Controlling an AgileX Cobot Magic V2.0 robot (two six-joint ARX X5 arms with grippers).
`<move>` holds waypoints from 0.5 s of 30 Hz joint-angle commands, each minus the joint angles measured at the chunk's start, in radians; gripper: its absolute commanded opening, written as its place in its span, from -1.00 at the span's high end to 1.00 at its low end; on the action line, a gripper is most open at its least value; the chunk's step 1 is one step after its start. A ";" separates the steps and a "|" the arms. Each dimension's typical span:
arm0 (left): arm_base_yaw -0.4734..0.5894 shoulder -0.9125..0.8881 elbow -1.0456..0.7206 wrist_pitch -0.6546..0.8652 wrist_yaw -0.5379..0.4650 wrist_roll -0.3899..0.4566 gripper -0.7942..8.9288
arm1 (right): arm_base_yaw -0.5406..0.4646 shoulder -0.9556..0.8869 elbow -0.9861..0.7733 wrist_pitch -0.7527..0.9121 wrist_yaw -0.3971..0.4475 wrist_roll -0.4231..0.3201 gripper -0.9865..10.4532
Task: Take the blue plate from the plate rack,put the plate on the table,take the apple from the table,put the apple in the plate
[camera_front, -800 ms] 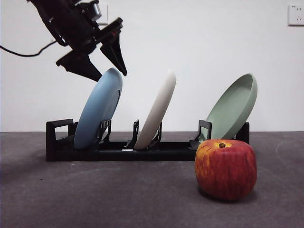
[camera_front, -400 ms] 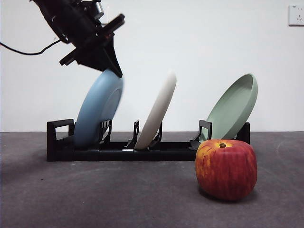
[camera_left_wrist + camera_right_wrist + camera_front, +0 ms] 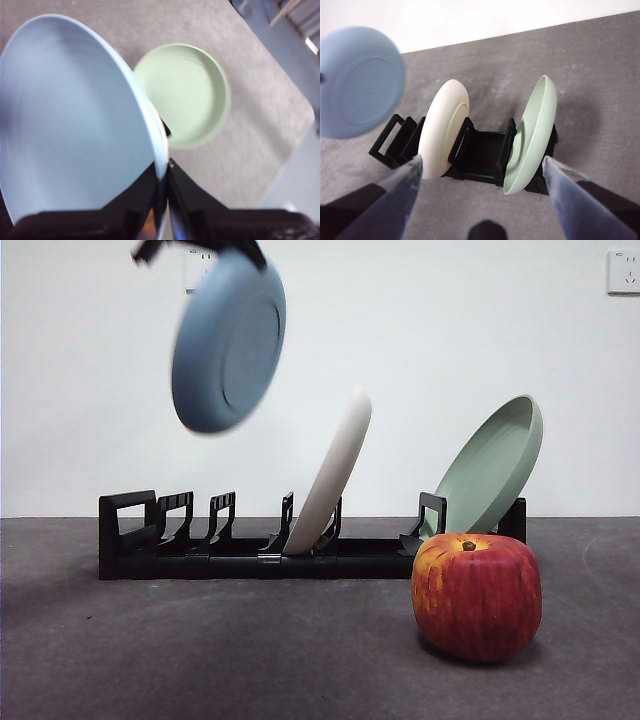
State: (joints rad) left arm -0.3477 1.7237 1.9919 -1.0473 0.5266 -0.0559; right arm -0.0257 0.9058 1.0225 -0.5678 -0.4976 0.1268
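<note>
The blue plate hangs tilted in the air above the left end of the black plate rack, clear of its slots. My left gripper is shut on the plate's rim; in the front view only its black tips show at the top edge. The plate also shows in the right wrist view. The red apple stands on the dark grey table in front of the rack's right end. My right gripper is open and empty, high above the rack.
A cream-white plate leans in the rack's middle slot and a pale green plate leans at its right end. Both show in the right wrist view, cream and green. A white wall stands behind.
My left gripper closed on the blue plate's top rim and lifted it up out of the rack's left slots. The apple and the other plates have not moved.
</note>
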 commanded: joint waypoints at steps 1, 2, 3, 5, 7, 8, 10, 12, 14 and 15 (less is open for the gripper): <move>-0.020 -0.024 0.107 -0.149 -0.011 0.123 0.85 | 0.002 0.001 0.003 0.007 0.000 0.006 0.11; -0.031 -0.034 0.133 -0.192 -0.034 0.142 0.85 | 0.002 0.001 0.003 0.006 -0.001 0.007 0.11; -0.043 -0.043 0.148 -0.219 -0.062 0.156 0.85 | 0.002 0.001 0.003 0.006 -0.002 0.007 0.11; -0.087 -0.077 0.161 -0.265 -0.147 0.183 0.85 | 0.002 0.001 0.003 0.005 -0.002 0.007 0.11; -0.141 -0.110 0.161 -0.302 -0.236 0.188 0.85 | 0.002 0.001 0.003 0.004 -0.002 0.015 0.11; -0.174 -0.127 0.161 -0.327 -0.283 0.188 0.85 | 0.002 0.001 0.003 0.002 -0.002 0.016 0.11; -0.238 -0.158 0.155 -0.344 -0.372 0.182 0.85 | 0.002 0.001 0.003 -0.002 -0.002 0.015 0.11; -0.309 -0.193 0.142 -0.344 -0.446 0.164 0.85 | 0.002 0.001 0.003 -0.003 -0.002 0.015 0.11; -0.385 -0.223 0.119 -0.344 -0.534 0.135 0.85 | 0.002 0.001 0.003 -0.003 -0.002 0.015 0.11; -0.427 -0.237 0.099 -0.344 -0.582 0.115 0.85 | 0.002 0.000 0.003 -0.004 -0.002 0.015 0.11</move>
State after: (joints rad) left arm -0.7330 1.4956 2.1120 -1.3384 -0.0025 0.0898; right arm -0.0257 0.9058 1.0225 -0.5758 -0.4976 0.1345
